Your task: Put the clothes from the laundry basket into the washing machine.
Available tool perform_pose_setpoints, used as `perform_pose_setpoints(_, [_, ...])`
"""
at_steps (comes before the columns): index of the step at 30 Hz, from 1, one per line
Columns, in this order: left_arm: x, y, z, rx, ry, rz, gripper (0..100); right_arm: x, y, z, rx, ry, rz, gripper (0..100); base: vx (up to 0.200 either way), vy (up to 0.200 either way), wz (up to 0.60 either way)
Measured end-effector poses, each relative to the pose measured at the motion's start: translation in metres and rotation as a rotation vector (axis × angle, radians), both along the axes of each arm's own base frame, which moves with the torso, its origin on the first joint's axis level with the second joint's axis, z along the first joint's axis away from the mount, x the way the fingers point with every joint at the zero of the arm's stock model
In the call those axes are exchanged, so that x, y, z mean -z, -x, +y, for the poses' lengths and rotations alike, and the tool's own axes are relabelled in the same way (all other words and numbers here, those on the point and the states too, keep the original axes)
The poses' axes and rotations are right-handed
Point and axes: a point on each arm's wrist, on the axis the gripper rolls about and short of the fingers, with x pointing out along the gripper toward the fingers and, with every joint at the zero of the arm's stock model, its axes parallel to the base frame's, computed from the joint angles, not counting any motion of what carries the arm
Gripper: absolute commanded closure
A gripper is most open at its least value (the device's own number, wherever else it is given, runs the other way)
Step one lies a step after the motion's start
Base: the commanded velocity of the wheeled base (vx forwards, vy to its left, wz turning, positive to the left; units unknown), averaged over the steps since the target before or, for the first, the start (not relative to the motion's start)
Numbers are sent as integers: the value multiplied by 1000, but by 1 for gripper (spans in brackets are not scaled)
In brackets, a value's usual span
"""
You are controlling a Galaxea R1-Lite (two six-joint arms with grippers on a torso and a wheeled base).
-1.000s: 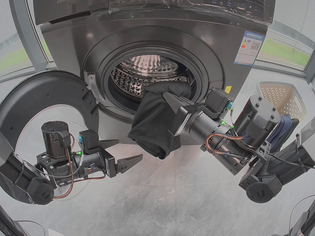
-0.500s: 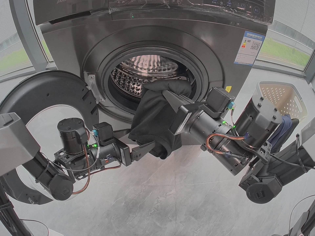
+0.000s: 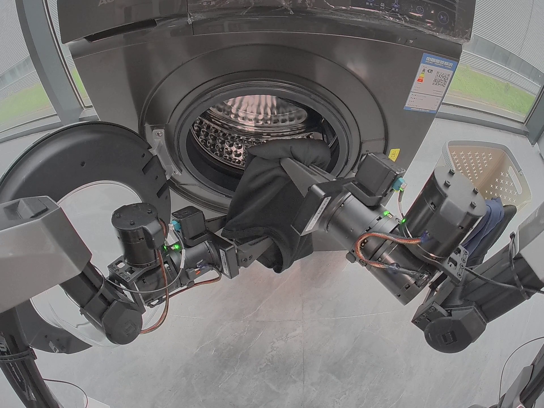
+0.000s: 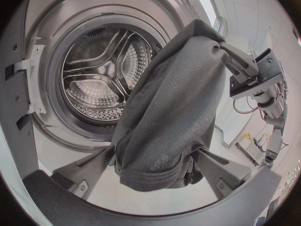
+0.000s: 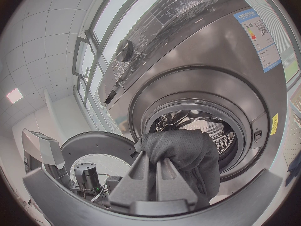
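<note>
A black garment (image 3: 266, 199) hangs from my right gripper, in front of the washing machine's open drum (image 3: 249, 123), down toward the floor. My right gripper (image 3: 293, 168) is shut on its top fold at the drum mouth, and the two fingers (image 5: 139, 173) are pressed together on the cloth (image 5: 185, 148). My left gripper (image 3: 260, 250) is open at the garment's lower end. Its fingers (image 4: 91, 170) stand wide apart on either side of the hem (image 4: 153, 170). The white laundry basket (image 3: 490, 168) stands at the right with blue clothes (image 3: 488, 222) in it.
The machine's round door (image 3: 73, 165) is swung open at the left, just behind my left arm. Grey tiled floor (image 3: 294, 335) lies in front of the machine. The right arm's bulk sits between the drum and the basket.
My left arm has moved right and slightly up, from free space to the garment's lower end, so its open fingers now straddle the hem. The right gripper and garment top stayed put.
</note>
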Motion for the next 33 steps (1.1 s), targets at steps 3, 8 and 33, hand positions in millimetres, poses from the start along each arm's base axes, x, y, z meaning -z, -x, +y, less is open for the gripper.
perform_pose_setpoints(3, [1, -2, -1, -2, 9, -5, 100, 1, 0, 0, 0, 1, 1, 100, 0, 0, 0])
perform_pose_setpoints(8, [1, 0, -2, 2, 15, -11, 100, 4, 1, -1, 0, 11, 11, 100, 0, 0, 0])
perform_pose_setpoints(33, [-25, 91, 11, 99, 106, -42, 100, 75, -1, -11, 19, 154, 108, 0, 0, 0, 0])
